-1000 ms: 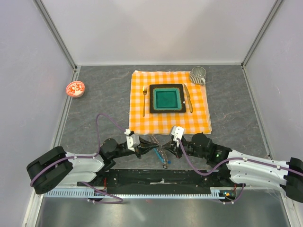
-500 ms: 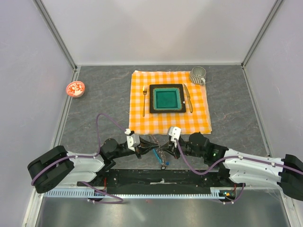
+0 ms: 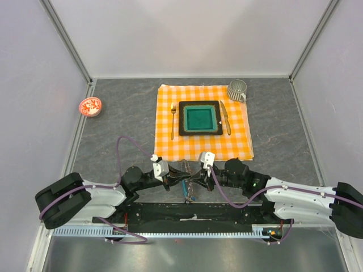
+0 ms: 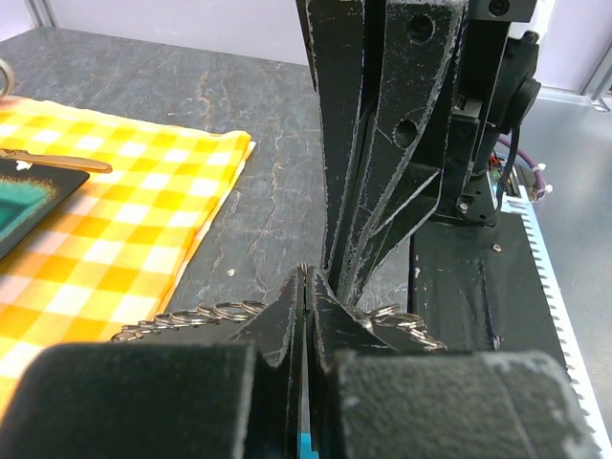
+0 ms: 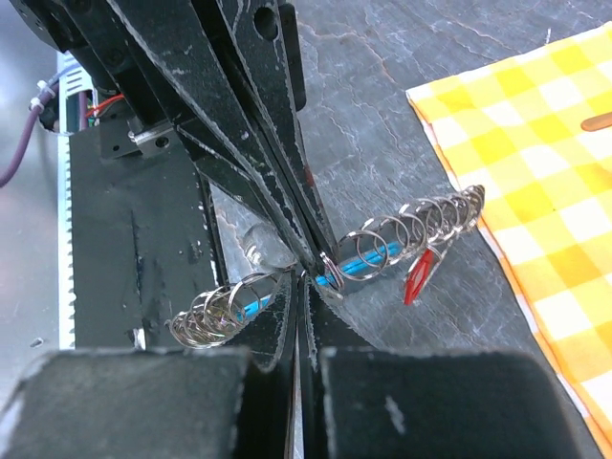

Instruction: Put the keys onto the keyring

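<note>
Now, keyring [image 5: 382, 251]: between both grippers, just before the cloth [image 3: 170, 148].
Left gripper [image 4: 304, 287]: closed, apparently on its blue clip [image 5: 368, 263].
Right gripper [image 5: 301, 287]: closed, tips against the ring.
Red key [image 5: 418, 274]: hangs on it; others unclear.

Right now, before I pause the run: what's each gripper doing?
Left gripper: closed on the keyring, at its cyan clip.
Right gripper: closed at the keyring; grip unclear.

Even bright light, soft shadows, blurred wrist-view foregrounds.
</note>
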Robot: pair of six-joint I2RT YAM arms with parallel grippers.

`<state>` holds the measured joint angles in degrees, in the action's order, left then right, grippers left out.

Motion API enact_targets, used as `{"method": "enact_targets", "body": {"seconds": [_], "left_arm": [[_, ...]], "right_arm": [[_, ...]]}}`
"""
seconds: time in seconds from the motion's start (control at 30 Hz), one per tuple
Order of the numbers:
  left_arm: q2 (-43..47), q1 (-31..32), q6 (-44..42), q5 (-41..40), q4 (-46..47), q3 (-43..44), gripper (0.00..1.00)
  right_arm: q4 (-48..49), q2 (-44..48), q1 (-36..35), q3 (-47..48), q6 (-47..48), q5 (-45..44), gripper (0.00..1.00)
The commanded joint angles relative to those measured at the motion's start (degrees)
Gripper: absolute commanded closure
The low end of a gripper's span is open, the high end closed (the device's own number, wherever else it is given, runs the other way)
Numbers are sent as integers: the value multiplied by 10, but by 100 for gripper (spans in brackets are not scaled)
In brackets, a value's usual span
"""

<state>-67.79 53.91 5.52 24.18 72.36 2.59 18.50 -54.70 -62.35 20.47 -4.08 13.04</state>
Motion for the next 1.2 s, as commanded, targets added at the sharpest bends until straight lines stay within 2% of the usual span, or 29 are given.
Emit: {"method": "enact_targets", "body": {"seconds": [0.0,0.13,0.2,0.33,0.43,0.57,0.63,1.17], "left_arm": [[-8,15,-1,-20,228,0,98],[-8,21,-1,-30,228,0,98],[-4,21,-3,-40,228,-2,98],[12,21,-14,-49,228,-16,98],[23,22,-21,-47,228,-23,98],[35,22,-24,-41,228,-24,98],[41,22,-24,-40,228,-24,98],[58,21,-25,-6,223,-24,98]], "right_arm": [[100,-10,-2,10,-31,32,100],[103,-17,-2,10,-38,37,96],[83,-12,-2,12,-35,33,90],[18,22,-2,17,-22,7,70],[-64,56,-3,35,-1,-36,64],[-140,104,0,48,11,-93,62],[-145,115,9,46,17,-97,62],[-109,79,56,57,65,3,62]]}}
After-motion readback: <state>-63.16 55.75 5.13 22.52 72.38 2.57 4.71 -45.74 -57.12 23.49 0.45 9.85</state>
